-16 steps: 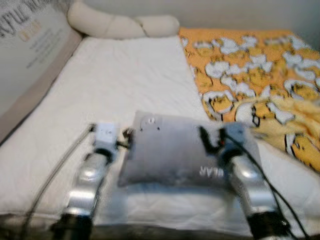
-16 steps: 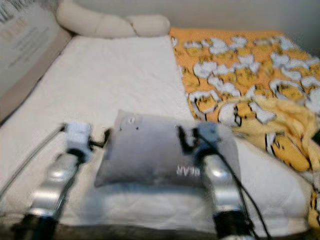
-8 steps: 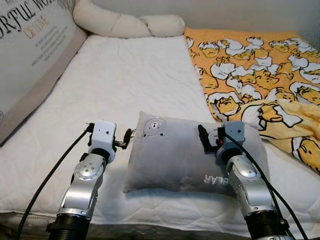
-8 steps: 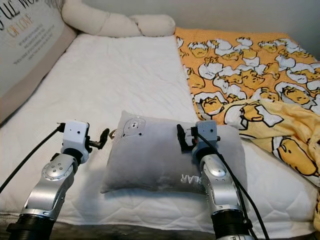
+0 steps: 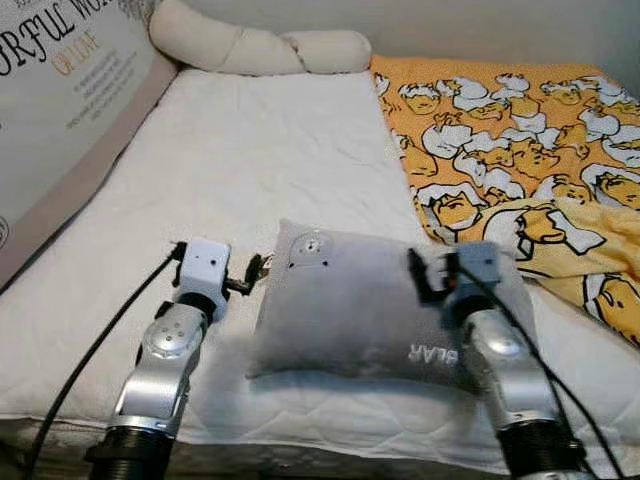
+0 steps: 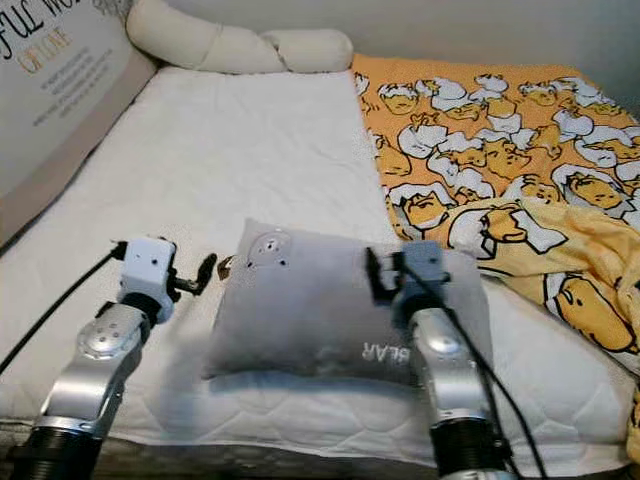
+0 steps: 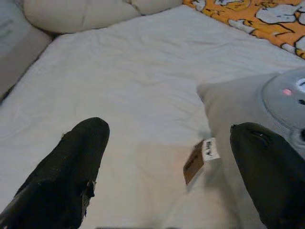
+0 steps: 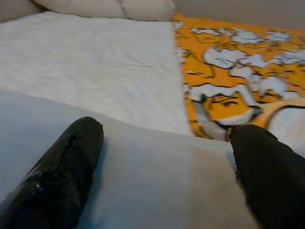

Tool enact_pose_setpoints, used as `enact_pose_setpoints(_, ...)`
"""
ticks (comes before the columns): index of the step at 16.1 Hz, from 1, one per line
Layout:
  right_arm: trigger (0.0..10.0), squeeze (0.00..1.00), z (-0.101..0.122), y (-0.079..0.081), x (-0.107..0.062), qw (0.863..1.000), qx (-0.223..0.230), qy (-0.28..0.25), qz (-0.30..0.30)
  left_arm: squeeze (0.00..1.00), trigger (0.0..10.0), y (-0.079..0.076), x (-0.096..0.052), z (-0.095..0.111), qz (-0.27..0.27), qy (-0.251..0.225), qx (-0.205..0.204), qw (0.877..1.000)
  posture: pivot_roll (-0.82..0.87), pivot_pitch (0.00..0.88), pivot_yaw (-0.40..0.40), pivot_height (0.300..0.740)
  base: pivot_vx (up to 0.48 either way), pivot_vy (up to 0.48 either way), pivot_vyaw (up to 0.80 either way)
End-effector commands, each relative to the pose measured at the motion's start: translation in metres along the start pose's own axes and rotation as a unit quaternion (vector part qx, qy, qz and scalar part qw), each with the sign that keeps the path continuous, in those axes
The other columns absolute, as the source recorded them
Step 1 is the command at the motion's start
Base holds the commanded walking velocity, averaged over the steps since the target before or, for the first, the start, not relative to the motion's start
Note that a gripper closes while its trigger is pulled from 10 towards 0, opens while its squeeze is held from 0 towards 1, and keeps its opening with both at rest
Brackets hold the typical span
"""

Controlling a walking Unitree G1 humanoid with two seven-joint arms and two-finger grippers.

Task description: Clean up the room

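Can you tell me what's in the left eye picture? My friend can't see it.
A gray pillow lies on a white bed, with the left gripper at its edge and the right gripper over it. An orange cartoon blanket covers the bed's right side.

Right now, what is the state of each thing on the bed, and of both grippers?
Grey pillow: lying flat on the white mattress, face patch and tag at its left corner.
White mattress: bare, no sheet over it.
Orange duck blanket: spread over the right side, its near edge rumpled.
Cream bolster: lying along the head end.
Left gripper: open, beside the pillow's left corner.
Right gripper: open, over the pillow.
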State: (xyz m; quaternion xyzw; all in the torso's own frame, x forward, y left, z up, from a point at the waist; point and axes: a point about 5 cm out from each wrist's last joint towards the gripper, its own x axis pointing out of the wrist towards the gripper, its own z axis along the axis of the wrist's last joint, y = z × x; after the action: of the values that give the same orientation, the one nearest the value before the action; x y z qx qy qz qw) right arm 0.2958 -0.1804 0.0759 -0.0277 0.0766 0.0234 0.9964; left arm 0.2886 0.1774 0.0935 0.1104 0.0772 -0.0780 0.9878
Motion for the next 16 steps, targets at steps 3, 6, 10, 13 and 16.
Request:
enact_pose_setpoints(3, 10.0, 0.00, 0.007, -0.059, -0.001, 0.997, -0.034, 0.020, -0.060, 0.22, 10.0, 0.013, 0.006, 0.010, -0.002, -0.015, 0.012, 1.000, -0.04, 0.000, 0.000, 0.740, 0.000, 0.000, 0.00)
enact_pose_setpoints(6, 10.0, 0.00, 0.001, -0.113, -0.016, 0.988, -0.018, 0.057, -0.144, 0.22, 10.0, 0.015, 0.013, 0.015, -0.021, -0.015, -0.005, 1.000, -0.06, 0.000, 0.019, 0.740, 0.000, 0.000, 0.00)
enact_pose_setpoints(10, 10.0, 0.00, -0.026, -0.137, -0.039, 0.978, -0.018, 0.137, -0.154, 0.14, 10.0, 0.004, 0.035, 0.006, -0.071, 0.035, 0.012, 0.997, -0.09, 0.000, 0.033, 0.740, 0.000, 0.000, 0.00)
enact_pose_setpoints(13, 10.0, 0.00, -0.026, -0.136, -0.041, 0.979, -0.023, 0.142, -0.147, 0.15, 10.0, 0.000, 0.043, -0.001, -0.074, 0.067, 0.032, 0.995, -0.10, 0.000, 0.037, 0.740, 0.000, 0.000, 0.00)
enact_pose_setpoints(16, 10.0, 0.00, -0.038, -0.112, -0.039, 0.981, 0.031, 0.182, -0.054, 0.13, 10.0, -0.022, 0.047, -0.011, -0.139, 0.097, 0.012, 0.985, -0.10, 0.000, 0.034, 0.740, 0.000, 0.000, 0.00)
